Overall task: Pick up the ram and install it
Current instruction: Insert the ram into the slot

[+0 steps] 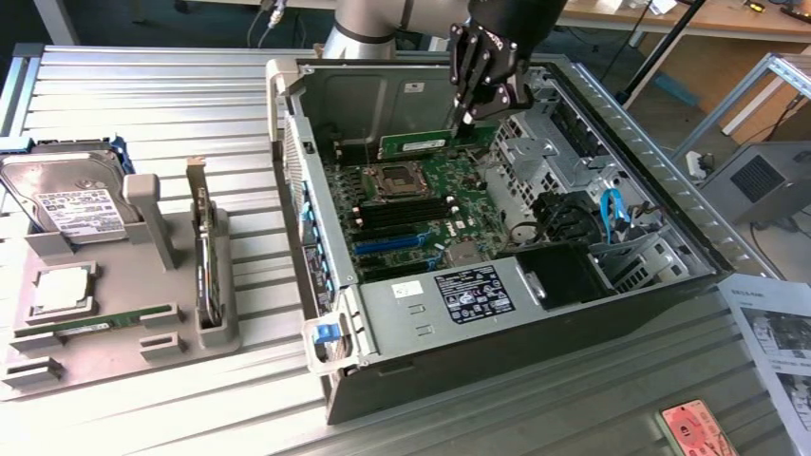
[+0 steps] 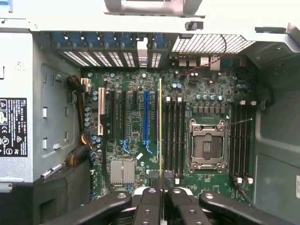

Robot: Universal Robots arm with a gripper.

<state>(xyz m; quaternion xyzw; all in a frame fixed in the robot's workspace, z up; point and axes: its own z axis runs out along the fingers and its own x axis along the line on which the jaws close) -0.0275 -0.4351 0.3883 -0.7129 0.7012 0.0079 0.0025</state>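
My gripper [image 1: 480, 112] hangs over the back of the open computer case [image 1: 609, 285], shut on the ram [image 1: 419, 144], a narrow green stick with a pale label that juts out toward the exterior view's left, above the motherboard [image 1: 438, 185]. In the wrist view the ram [image 2: 161, 131] shows edge-on as a thin pale line rising from my gripper [image 2: 162, 199]. It hangs above the board just beside a bank of black memory slots [image 2: 174, 138] and near the blue slot [image 2: 146, 117]. The processor socket [image 2: 206, 145] lies beyond those slots.
A grey tray [image 1: 171, 347] at the exterior view's left holds a hard drive [image 1: 70, 199], a square silver chip [image 1: 64, 290], a green stick [image 1: 95, 323] and an upright card [image 1: 203, 247]. Drive cages and cables [image 1: 576, 214] fill the case's right side. Papers [image 1: 773, 342] lie right.
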